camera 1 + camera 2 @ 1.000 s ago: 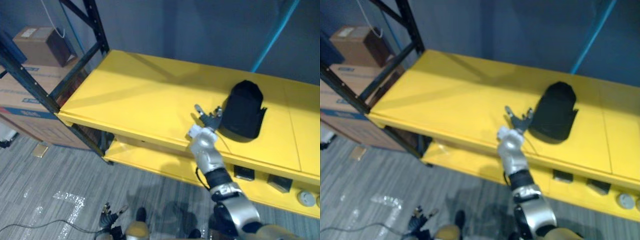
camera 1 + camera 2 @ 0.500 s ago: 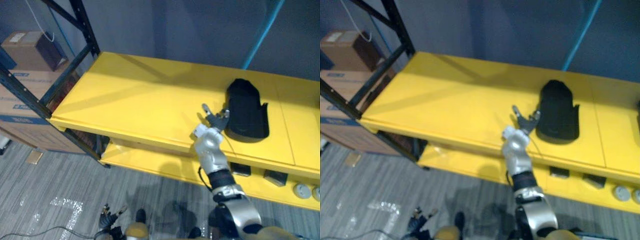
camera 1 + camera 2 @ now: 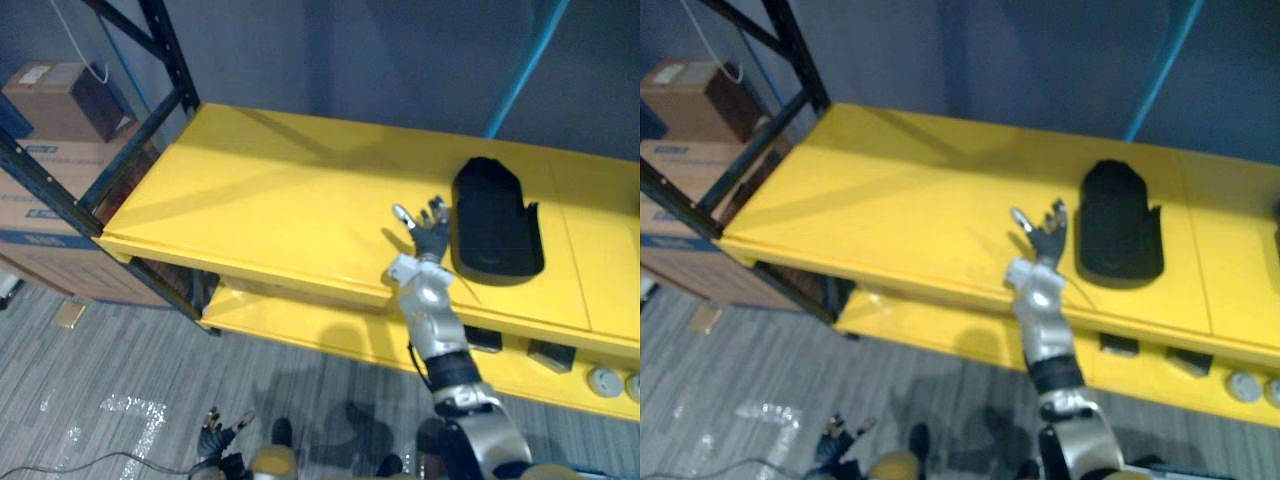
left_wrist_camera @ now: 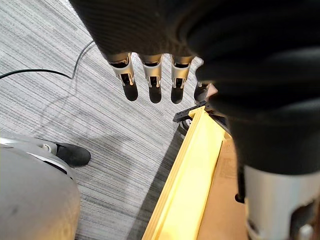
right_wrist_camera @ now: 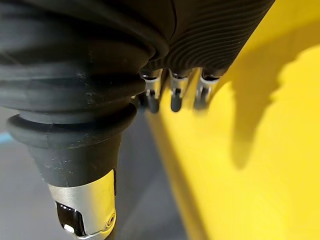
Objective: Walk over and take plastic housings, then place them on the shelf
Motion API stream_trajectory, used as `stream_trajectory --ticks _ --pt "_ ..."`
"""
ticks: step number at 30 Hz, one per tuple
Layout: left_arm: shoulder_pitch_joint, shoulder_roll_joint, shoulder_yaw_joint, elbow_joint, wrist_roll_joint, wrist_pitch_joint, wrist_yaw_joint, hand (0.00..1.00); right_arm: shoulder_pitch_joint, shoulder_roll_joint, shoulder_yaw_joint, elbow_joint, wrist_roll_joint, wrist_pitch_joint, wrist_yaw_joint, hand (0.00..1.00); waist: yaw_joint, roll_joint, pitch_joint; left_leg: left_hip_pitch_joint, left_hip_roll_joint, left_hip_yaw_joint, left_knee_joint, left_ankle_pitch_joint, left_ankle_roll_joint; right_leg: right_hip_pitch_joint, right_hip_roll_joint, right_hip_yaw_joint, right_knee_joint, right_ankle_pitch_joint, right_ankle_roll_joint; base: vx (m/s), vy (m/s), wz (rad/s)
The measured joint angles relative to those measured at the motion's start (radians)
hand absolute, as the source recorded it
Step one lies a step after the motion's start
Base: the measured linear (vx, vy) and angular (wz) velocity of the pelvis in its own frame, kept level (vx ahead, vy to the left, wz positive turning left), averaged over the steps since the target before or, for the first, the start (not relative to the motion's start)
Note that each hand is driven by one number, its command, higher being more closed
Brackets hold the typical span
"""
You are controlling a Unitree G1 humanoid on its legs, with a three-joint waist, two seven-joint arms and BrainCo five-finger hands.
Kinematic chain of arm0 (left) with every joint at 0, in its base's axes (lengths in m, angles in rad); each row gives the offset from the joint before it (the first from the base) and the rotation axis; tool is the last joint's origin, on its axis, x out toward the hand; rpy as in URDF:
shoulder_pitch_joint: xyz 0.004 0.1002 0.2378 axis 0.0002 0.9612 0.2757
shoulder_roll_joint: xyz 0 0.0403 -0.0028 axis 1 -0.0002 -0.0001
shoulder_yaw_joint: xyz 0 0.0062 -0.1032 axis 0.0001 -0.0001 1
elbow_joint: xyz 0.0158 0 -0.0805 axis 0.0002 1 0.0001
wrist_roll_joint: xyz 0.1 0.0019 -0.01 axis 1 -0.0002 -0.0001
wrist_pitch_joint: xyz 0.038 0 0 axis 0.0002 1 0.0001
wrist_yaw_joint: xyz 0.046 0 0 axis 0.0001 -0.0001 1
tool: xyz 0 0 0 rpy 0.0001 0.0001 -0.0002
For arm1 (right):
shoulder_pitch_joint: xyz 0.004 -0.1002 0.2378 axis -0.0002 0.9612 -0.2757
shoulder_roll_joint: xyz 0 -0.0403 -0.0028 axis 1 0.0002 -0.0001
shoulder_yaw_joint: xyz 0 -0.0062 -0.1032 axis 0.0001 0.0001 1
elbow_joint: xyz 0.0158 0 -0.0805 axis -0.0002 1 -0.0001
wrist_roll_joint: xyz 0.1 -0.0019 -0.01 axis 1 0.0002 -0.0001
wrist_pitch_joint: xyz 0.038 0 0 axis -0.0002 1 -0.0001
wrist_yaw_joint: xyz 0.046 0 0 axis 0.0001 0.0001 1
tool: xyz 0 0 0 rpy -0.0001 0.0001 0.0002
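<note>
The black plastic housing (image 3: pixel 497 222) lies flat on the top board of the yellow shelf (image 3: pixel 270 190), toward its right end. The right hand (image 3: pixel 430 232) is raised over the board just left of the housing. It is wide open, with its fingers (image 5: pixel 174 99) straight and spread, and holds nothing (whether a fingertip grazes the housing's side I cannot tell). The left hand (image 3: pixel 222 432) hangs low over the grey floor (image 3: pixel 100 380) on the near left, its fingers (image 4: pixel 153 82) straight and relaxed, also empty. Cardboard boxes (image 3: pixel 60 85) stand at the far left, beside the shelf's dark frame (image 3: pixel 170 55).
</note>
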Motion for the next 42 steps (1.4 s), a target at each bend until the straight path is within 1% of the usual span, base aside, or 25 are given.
stream_trajectory --ticks 1,2,3,4,5,6,8,9,10,11,13,15,17,18,24,27,30,35,36,40,42 --pt "0.003 0.000 0.000 -0.003 0.007 -0.001 -0.001 0.00 0.019 -0.027 0.009 -0.079 -0.028 -0.028 0.034 0.00 -0.002 0.000 0.000 0.000 0.001 0.000 0.000 0.000 0.000 -0.001 0.001 0.001 0.003 0.000 0.000 0.00 0.000 0.00" --pt "0.007 0.001 0.001 -0.005 0.008 -0.001 -0.001 0.00 0.028 -0.041 0.009 -0.116 -0.033 -0.042 0.054 1.00 -0.006 -0.001 -0.001 0.001 0.001 0.000 0.000 0.000 0.000 -0.002 0.001 0.002 0.006 0.000 0.000 0.00 0.000 0.00" --pt "0.020 0.001 0.009 -0.009 0.011 -0.004 -0.002 0.00 0.039 -0.065 0.008 -0.181 -0.048 -0.066 0.082 1.00 -0.022 -0.003 -0.002 0.003 0.004 0.001 0.000 0.001 0.000 -0.005 0.002 0.012 0.015 0.000 -0.001 -0.02 0.000 -0.11" --pt "0.039 0.001 0.024 -0.008 0.018 -0.008 -0.004 0.00 0.069 -0.098 -0.004 -0.269 -0.046 -0.088 0.126 1.00 -0.036 -0.010 -0.009 0.001 0.011 0.010 0.000 0.002 -0.002 -0.020 0.004 0.032 0.029 -0.002 -0.004 -0.02 0.000 -0.13" --pt "0.046 0.001 0.029 -0.008 0.018 -0.010 -0.005 0.00 0.086 -0.112 -0.013 -0.301 -0.046 -0.095 0.142 1.00 -0.044 -0.013 -0.010 0.001 0.014 0.012 0.000 0.002 -0.002 -0.024 0.005 0.039 0.034 -0.003 -0.006 -0.03 -0.001 -0.19" --pt "0.056 0.007 0.031 -0.006 0.019 -0.014 -0.007 0.00 0.134 -0.136 -0.043 -0.361 -0.044 -0.096 0.175 1.00 -0.052 -0.020 -0.015 0.000 0.017 0.020 0.000 0.003 -0.004 -0.035 0.006 0.058 0.043 -0.005 -0.010 -0.04 0.011 -0.20" --pt "0.071 0.014 0.037 0.002 0.019 -0.015 -0.016 0.00 0.199 -0.163 -0.084 -0.408 -0.044 -0.092 0.204 1.00 -0.053 -0.030 -0.024 0.002 0.018 0.037 0.000 0.003 -0.004 -0.048 0.009 0.079 0.047 -0.007 -0.012 -0.06 -0.002 -0.26" --pt "0.082 0.019 0.039 0.006 0.019 -0.016 -0.024 0.00 0.258 -0.176 -0.117 -0.429 -0.041 -0.087 0.218 1.00 -0.064 -0.035 -0.030 -0.009 0.023 0.040 0.000 0.005 -0.006 -0.054 0.011 0.087 0.048 -0.007 -0.012 -0.08 -0.033 -0.15" --pt "0.095 0.021 0.045 0.010 0.019 -0.020 -0.025 0.00 0.314 -0.184 -0.142 -0.437 -0.039 -0.074 0.227 1.00 -0.083 -0.039 -0.032 -0.010 0.028 0.042 0.000 0.005 -0.007 -0.058 0.015 0.093 0.049 -0.008 -0.014 -0.09 -0.035 -0.15" --pt "0.104 0.019 0.052 0.010 0.020 -0.021 -0.026 0.00 0.340 -0.184 -0.151 -0.438 -0.036 -0.064 0.231 1.00 -0.090 -0.041 -0.035 -0.011 0.031 0.050 0.000 0.005 -0.007 -0.067 0.018 0.103 0.052 -0.010 -0.016 -0.08 -0.026 -0.27" --pt "0.127 0.016 0.067 0.014 0.019 -0.024 -0.028 0.00 0.438 -0.184 -0.172 -0.438 -0.008 -0.059 0.253 1.00 -0.108 -0.044 -0.037 -0.013 0.047 0.072 0.000 0.010 -0.013 -0.091 0.027 0.132 0.056 -0.016 -0.027 -0.08 -0.046 -0.39" --pt "0.130 0.016 0.068 0.020 0.019 -0.024 -0.028 0.00 0.501 -0.181 -0.195 -0.438 -0.003 -0.058 0.269 1.00 -0.113 -0.043 -0.037 -0.011 0.055 0.087 0.000 0.012 -0.017 -0.101 0.038 0.150 0.056 -0.017 -0.027 -0.07 -0.034 -0.28" --pt "0.133 0.017 0.068 0.024 0.027 -0.025 -0.028 0.00 0.527 -0.178 -0.201 -0.437 0.007 -0.058 0.277 1.00 -0.128 -0.041 -0.038 -0.012 0.060 0.093 0.000 0.015 -0.022 -0.103 0.046 0.154 0.052 -0.018 -0.025 -0.05 -0.019 -0.13" --pt "0.133 0.017 0.068 0.028 0.039 -0.026 -0.028 0.00 0.536 -0.172 -0.201 -0.433 0.018 -0.059 0.292 1.00 -0.135 -0.038 -0.040 -0.012 0.061 0.093 0.000 0.015 -0.022 -0.103 0.048 0.154 0.048 -0.018 -0.024 0.00 0.000 0.00" --pt "0.127 0.019 0.066 0.026 0.044 -0.025 -0.028 0.00 0.540 -0.147 -0.196 -0.415 0.019 -0.061 0.337 1.00 -0.129 -0.028 -0.045 -0.031 0.049 0.087 0.000 0.007 -0.019 -0.107 0.040 0.154 0.037 -0.016 -0.018 0.02 0.016 0.06" --pt "0.125 0.018 0.062 0.011 0.044 -0.005 -0.030 0.00 0.532 -0.147 -0.188 -0.366 0.011 -0.062 0.356 1.00 -0.121 -0.021 -0.043 -0.040 0.033 0.082 0.000 0.009 -0.012 -0.108 0.031 0.149 0.030 -0.004 -0.010 0.07 0.042 0.08" --pt "0.119 0.019 0.056 0.005 0.044 0.000 -0.036 0.00 0.516 -0.147 -0.188 -0.340 0.009 -0.060 0.378 1.00 -0.120 -0.014 -0.039 -0.046 0.020 0.060 0.001 0.008 -0.010 -0.107 0.020 0.128 0.030 -0.001 -0.008 0.10 0.034 0.19" --pt "0.117 0.019 0.055 -0.003 0.045 0.012 -0.041 0.00 0.457 -0.148 -0.159 -0.268 -0.005 -0.034 0.420 1.00 -0.113 -0.014 -0.039 -0.045 0.017 0.057 0.001 0.008 -0.010 -0.101 0.018 0.127 0.030 -0.002 -0.012 0.04 0.008 0.06" --pt "0.117 0.019 0.055 -0.007 0.046 0.015 -0.041 0.00 0.448 -0.149 -0.144 -0.250 -0.005 -0.025 0.421 1.00 -0.110 -0.013 -0.038 -0.044 0.018 0.057 0.001 0.008 -0.010 -0.100 0.019 0.127 0.030 -0.003 -0.012 0.00 0.000 0.00" --pt "0.117 0.018 0.053 -0.014 0.046 0.032 -0.041 0.00 0.443 -0.148 -0.117 -0.194 -0.006 -0.015 0.421 1.00 -0.105 -0.006 -0.034 -0.034 0.018 0.054 0.000 0.008 -0.009 -0.089 0.018 0.127 0.032 -0.003 -0.012 -0.04 0.003 0.01" --pt "0.117 0.019 0.036 -0.016 0.046 0.035 -0.040 0.00 0.443 -0.148 -0.112 -0.182 -0.006 -0.003 0.420 1.00 -0.104 0.001 -0.033 -0.028 0.018 0.053 0.000 0.008 -0.008 -0.086 0.017 0.127 0.035 -0.011 -0.018 -0.07 0.001 0.00"
